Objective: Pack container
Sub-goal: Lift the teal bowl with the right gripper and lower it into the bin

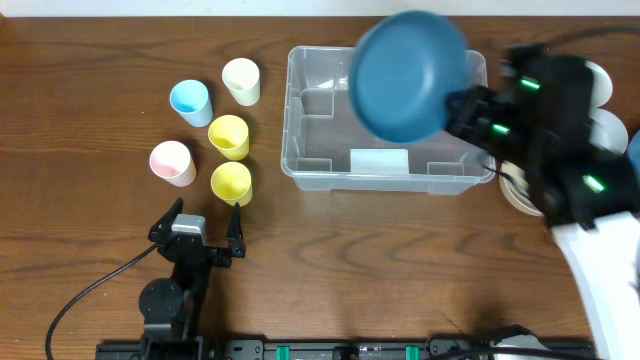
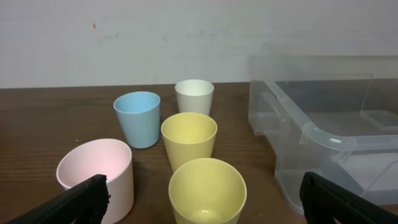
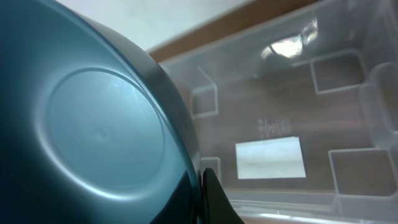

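**Item 1. Container [image 1: 385, 120], count: one.** Large clear plastic rectangular bin with a rolled rim and moulded inner ribs. It stood on the worktop [image 1: 80, 60] at the far centre, just right of the cups, with its opening upward. Its long axis ran left to right and its short axis near to far.

**Item 2. Label [image 1: 379, 160], count: one.** White rectangle at the near middle of the container's floor. The right wrist view showed faint print just above it, too small to read. No brand could be read anywhere.

**Item 3. Held blue bowl [image 1: 410, 75], count: one.** Round, plain, dark blue. It was held in the air, tilted, with its opening turned up to the overhead camera. From overhead it lay over the container's far right part.

**Item 4. Cups, count: five.** All stood upright in a cluster left of the container.
- One light blue cup [image 1: 190, 102].
- One cream cup [image 1: 241, 81], the farthest.
- One pink cup [image 1: 172, 163], the leftmost.
- Two yellow: far yellow cup [image 1: 228, 136] and near yellow cup [image 1: 231, 182].

**Item 5. White dishes [image 1: 605, 85].** At the right edge, partly hidden by the right arm. Their count could not be told.

**Item 6. Grippers, count: two.**
- Left gripper [image 1: 200, 222]: released, jaws spread wide, grasping nothing. It sat near the near yellow cup and faced the cups.
- Right gripper [image 1: 462, 103]: clenched on the rim of the blue bowl.

**Item 7. Black cable [image 1: 90, 290], count: one.** It trailed from the left arm toward the near left.
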### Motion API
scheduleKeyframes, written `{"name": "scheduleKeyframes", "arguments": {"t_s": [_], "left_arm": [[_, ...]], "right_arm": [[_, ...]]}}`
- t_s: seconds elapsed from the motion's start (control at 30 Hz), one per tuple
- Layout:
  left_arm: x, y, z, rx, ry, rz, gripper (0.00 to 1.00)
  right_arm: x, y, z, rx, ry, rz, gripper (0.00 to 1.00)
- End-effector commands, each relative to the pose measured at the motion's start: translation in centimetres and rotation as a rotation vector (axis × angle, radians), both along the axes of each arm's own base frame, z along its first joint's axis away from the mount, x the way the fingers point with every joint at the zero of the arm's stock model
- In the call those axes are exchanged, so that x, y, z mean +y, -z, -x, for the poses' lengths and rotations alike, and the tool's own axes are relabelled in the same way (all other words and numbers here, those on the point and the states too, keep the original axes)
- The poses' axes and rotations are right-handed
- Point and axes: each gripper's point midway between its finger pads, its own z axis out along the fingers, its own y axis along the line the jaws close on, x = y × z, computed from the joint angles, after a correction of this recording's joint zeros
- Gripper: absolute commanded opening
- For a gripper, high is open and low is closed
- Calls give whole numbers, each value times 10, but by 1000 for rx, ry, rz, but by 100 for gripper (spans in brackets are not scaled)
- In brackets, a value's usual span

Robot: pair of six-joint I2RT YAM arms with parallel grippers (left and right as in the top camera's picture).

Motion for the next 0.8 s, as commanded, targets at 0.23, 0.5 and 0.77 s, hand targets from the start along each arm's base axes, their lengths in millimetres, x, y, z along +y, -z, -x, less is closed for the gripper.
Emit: {"name": "scheduleKeyframes", "arguments": {"t_s": [0.23,0.5,0.77], "left_arm": [[-1,15,1,42,12,-12,98],[-1,15,1,42,12,-12,98],[-1,15,1,42,12,-12,98]], "right_arm": [[17,76,-45,172,74,140,1],[36,142,-63,314,25,148,1],[41,196,-69,432,48,161,1]]}}
